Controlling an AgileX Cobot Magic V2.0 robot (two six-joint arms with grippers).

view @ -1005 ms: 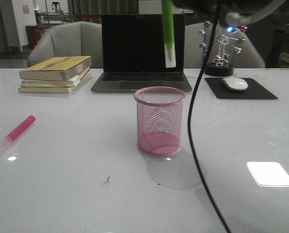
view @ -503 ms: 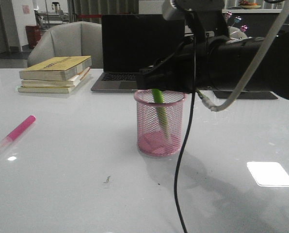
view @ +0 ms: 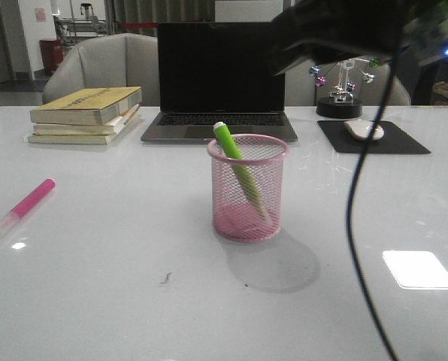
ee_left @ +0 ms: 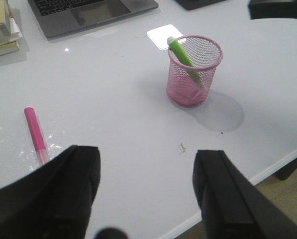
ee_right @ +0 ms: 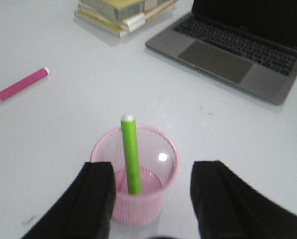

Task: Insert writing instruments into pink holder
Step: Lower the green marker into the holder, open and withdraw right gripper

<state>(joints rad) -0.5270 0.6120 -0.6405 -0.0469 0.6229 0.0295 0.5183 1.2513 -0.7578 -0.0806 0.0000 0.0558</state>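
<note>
Leaning inside the pink holder (view: 247,188), the green marker (view: 239,169) has its whitish end poking over the rim toward 10 o'clock, so half the job reads as done. Pink marker (view: 26,206) lies flat on the counter (view: 119,286) at roughly 9 o'clock from the holder, well apart from it, untouched. Right end effector (ee_right: 153,199) hangs above the holder, fingers spread wide, gripping nothing. Left end effector (ee_left: 146,191) also wide open and empty, looking down on the counter with the pink marker nearer its side.

Next move, as I judge it: left arm goes down to the pink marker, closes across its barrel, lifts, tips it upright over the holder rim. Flat marker on slick surface could slide.

Hard to see: right arm in front view is only a dark blur at the top, fingers not readable there. Pink marker's pale cap end is washed out against the counter.
</note>
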